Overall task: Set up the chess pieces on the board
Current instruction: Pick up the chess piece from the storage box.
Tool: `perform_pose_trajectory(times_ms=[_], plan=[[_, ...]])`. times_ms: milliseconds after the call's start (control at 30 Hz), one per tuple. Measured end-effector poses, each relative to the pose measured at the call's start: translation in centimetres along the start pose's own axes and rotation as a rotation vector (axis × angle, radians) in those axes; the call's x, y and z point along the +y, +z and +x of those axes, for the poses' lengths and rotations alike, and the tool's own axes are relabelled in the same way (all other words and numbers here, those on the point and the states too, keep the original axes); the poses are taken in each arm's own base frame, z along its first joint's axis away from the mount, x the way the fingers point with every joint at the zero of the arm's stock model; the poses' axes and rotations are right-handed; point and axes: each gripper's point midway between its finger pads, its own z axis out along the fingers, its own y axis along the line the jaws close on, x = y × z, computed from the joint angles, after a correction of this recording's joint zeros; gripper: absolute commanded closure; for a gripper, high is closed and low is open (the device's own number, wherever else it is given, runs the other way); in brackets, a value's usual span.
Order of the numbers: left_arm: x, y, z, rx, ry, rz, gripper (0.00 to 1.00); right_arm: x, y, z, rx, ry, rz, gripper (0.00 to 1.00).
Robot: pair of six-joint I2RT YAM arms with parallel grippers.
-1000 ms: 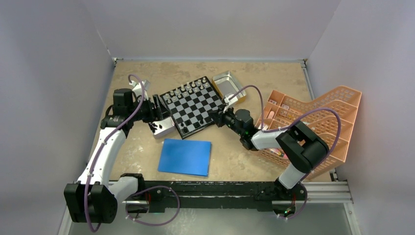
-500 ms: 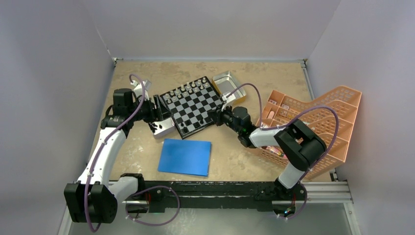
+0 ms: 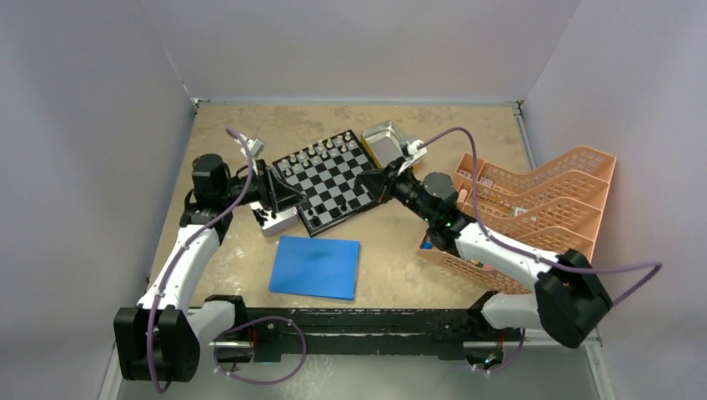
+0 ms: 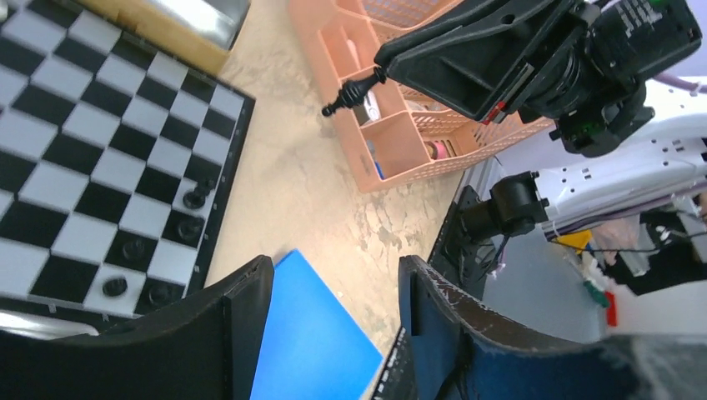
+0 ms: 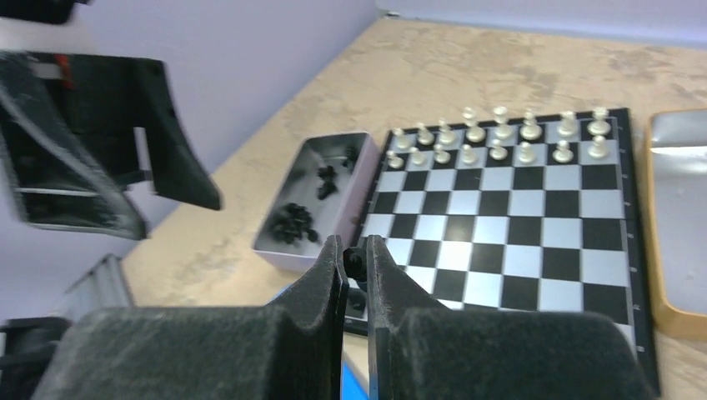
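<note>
Basket (image 3: 542, 196) right, blue sheet (image 3: 315, 267) below board (image 3: 329, 179). Right gripper (image 5: 356, 250) pinches black piece (image 4: 354, 90), plainest from left wrist; left gripper (image 4: 333, 271) spread, empty.

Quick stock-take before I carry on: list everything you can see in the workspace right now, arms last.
board: one, black and silver chequered, mid-table, set at an angle.
white pieces: two rows, silvery-white, along the board's far edge.
black pieces on the board: a few, black, at its near edge.
left tray: one, shiny metal, against the board's left side.
loose black pieces: a small heap, black, in the left tray.
second tray: one, shiny metal, by the board's far right corner.
blue sheet: one, blue, in front of the board.
rack: one, peach, right side.
held black piece: one, black, in the right tool.
left tool: open, by the board's left edge.
right tool: shut on the held black piece.
</note>
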Motion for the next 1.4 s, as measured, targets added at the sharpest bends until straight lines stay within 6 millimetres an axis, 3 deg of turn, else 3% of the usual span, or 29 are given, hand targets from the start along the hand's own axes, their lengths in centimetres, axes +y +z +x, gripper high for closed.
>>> perform_pose_trajectory(times_ms=[200,400,633,800,1400], plan=[[-2.8,1.2,-0.8,-0.014,0.255,0.173,0.41,3.5,-2.0,-2.8,-0.023,0.115,-0.102,0.91],[-7.1,4.7,-0.8,0.068,0.507,0.372,0.37,6.7,-3.9,-5.0,-0.047,0.205,-0.219,0.92],[-8.8,5.3,-0.3,0.037,0.647,0.475,0.37,9.4,-5.9,-6.4,-0.071,0.288,-0.344,0.92],[-8.9,5.0,1.1,0.045,0.649,0.529,0.4,10.0,-6.6,-6.9,-0.087,0.326,-0.376,0.92],[-10.7,5.4,0.5,0.001,0.618,0.601,0.51,11.1,-7.1,-7.7,-0.108,0.374,-0.438,0.92]])
